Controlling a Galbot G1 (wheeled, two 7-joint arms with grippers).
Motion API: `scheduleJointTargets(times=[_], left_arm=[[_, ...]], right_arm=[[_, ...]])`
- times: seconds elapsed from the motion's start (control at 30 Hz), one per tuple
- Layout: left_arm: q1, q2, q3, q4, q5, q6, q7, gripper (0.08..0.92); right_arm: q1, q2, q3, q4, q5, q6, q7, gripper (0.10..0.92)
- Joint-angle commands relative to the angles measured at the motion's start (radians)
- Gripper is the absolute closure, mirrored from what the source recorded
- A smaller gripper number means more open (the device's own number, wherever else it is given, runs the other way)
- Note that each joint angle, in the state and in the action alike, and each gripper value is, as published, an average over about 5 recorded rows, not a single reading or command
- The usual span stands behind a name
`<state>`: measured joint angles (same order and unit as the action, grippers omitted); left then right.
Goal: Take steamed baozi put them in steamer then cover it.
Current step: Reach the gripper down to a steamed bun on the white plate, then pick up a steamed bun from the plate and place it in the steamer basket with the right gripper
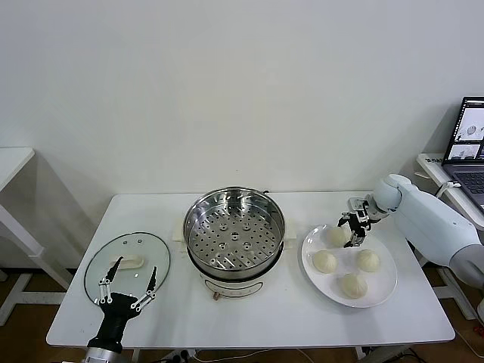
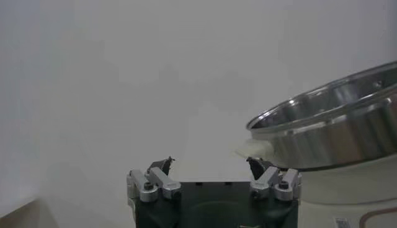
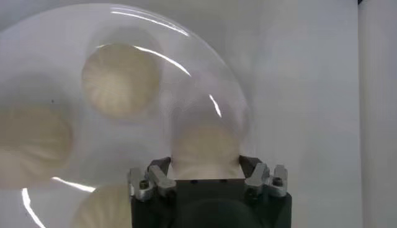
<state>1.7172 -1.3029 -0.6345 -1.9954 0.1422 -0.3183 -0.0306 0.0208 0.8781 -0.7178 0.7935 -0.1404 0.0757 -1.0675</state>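
Reaching over the white plate [image 1: 382, 291], our right gripper [image 1: 354, 230] was starting to close on the rear baozi [image 3: 205, 147] between its fingers. Three other baozi [image 1: 325, 262] sat on that plate, right of the steamer [image 1: 235, 228]. Our left gripper [image 1: 126, 291] hovered spread over the glass lid [image 1: 106, 261].

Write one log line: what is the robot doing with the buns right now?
right gripper: around far cream-white round bun on white plate, not lifted | left gripper: open, over glass lid | shiny steel steamer: uncovered, no buns
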Motion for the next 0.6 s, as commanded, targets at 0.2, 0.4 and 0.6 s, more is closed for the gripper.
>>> scheduleJointTargets(times=[0.2, 0.4, 0.6], left_arm=[[-0.003, 0.001, 0.005, -0.011, 0.0, 0.003, -0.001, 0.177], [0.0, 0.005, 0.008, -0.022, -0.001, 0.004, -0.001, 0.177], [0.007, 0.006, 0.012, -0.028, 0.0, 0.002, -0.003, 0.177]], right_arm=[[0.072, -0.058, -0.061, 0.145, 0.047, 0.012, 0.001, 0.341], [0.299, -0.102, -0.193, 0.285, 0.15, 0.11, -0.074, 0.338], [0.54, -0.023, -0.296, 0.352, 0.211, 0.285, -0.152, 0.331]])
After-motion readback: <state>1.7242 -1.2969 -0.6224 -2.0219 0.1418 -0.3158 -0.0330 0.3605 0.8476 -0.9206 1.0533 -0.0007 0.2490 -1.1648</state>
